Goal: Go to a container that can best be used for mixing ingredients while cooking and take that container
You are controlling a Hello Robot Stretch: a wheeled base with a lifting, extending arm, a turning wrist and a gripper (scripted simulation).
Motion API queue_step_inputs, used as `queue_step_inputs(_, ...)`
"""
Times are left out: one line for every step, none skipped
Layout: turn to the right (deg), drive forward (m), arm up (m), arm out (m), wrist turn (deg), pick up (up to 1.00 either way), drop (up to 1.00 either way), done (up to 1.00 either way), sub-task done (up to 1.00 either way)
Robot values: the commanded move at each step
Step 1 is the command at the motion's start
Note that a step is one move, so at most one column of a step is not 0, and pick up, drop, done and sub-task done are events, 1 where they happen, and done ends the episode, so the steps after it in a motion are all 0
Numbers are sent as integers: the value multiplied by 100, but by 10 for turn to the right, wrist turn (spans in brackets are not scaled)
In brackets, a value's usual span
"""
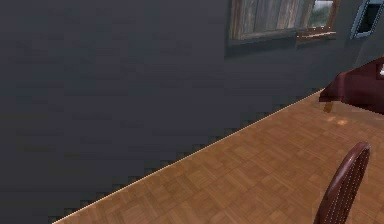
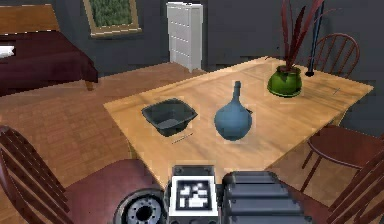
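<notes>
A dark, square-rimmed bowl (image 2: 168, 116) sits on the light wooden table (image 2: 300, 120), near its left end in the arm side view. At that view's bottom edge I see a white marker square (image 2: 197, 196) on the arm's ribbed dark end (image 2: 258, 200). Left of it is the gripper's (image 2: 143, 208) round dark body, low over a dark red chair seat. Its far end is hard to make out, so I cannot tell whether it holds anything. The bowl lies farther out than the gripper, on the table.
A blue vase (image 2: 234, 117) and a green pot with reddish leaves (image 2: 286, 80) share the table. Wooden chairs (image 2: 340, 145) stand around it. A dark red bed (image 2: 45, 58) and a white drawer unit (image 2: 184, 35) are beyond. The forward view has a grey wall (image 1: 120, 80), wooden floor and a chair back (image 1: 345, 185).
</notes>
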Motion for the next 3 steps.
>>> queue_step_inputs(0,0,0,46,0,0,0,0,0)
queue_step_inputs(0,0,0,0,450,0,0,0,0)
queue_step_inputs(0,0,0,0,450,0,0,0,0)
